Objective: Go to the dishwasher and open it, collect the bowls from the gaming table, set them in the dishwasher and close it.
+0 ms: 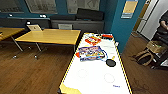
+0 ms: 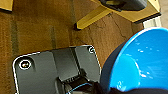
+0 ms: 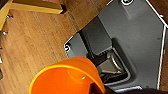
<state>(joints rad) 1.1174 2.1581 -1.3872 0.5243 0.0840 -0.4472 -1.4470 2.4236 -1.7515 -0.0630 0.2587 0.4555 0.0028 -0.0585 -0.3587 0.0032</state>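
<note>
The gaming table [image 1: 95,80] stretches away from me in the head view, with a glossy white top, a yellow frame and a colourful graphic [image 1: 91,53] at its middle. A bright blue bowl [image 2: 142,62] hangs above the wooden floor in the left wrist view, with my left gripper [image 2: 117,90] shut on its rim. An orange-yellow bowl [image 3: 67,77] looms large in the right wrist view, and my right gripper [image 3: 100,90] is shut on its edge. The dishwasher is out of view.
A flat black disc [image 1: 110,62] and red pieces [image 1: 93,40] lie on the gaming table. Yellow-topped tables [image 1: 50,36] stand to the left. A teal wall corner [image 1: 122,25] is close on the right, with a bag [image 1: 145,57] and a person [image 1: 163,21] beyond it.
</note>
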